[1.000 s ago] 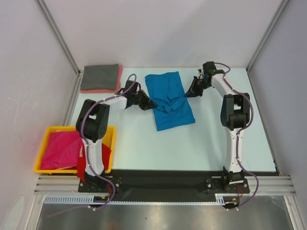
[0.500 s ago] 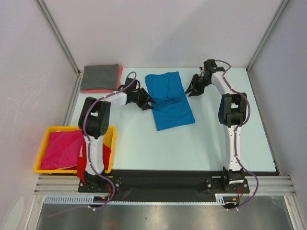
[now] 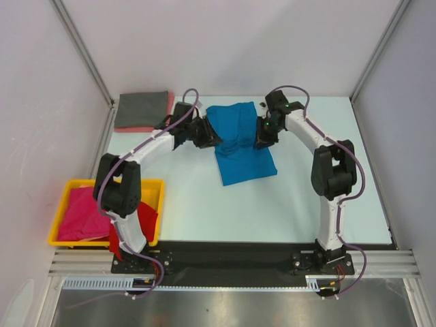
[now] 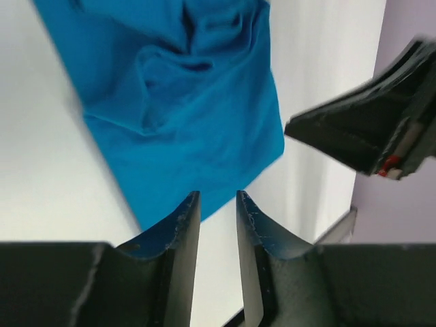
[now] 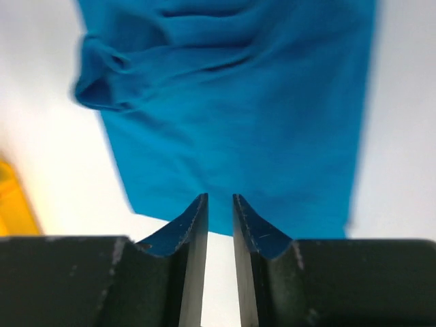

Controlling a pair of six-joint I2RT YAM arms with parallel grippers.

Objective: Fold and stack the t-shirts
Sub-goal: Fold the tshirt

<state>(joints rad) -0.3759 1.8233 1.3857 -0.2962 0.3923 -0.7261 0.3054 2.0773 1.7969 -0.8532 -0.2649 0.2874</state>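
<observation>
The top view looks down from above and behind the arm bases, far enough back to take in the whole bench (image 3: 204, 204). Each wrist view sits close behind its own gripper, left (image 4: 216, 197) and right (image 5: 219, 197), facing along the fingers down at the bench. All three share the bright blue t-shirt (image 3: 242, 153).

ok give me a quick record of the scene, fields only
blue t-shirt: rumpled, partly folded, middle of table
left gripper: at the shirt's left edge, jaws narrowly apart, nothing between
right gripper: at the shirt's right edge, jaws narrowly apart, nothing between
stack: folded grey t-shirt on pink t-shirt, far left corner
yellow bin: holds magenta t-shirt; red t-shirt drapes over its side
</observation>
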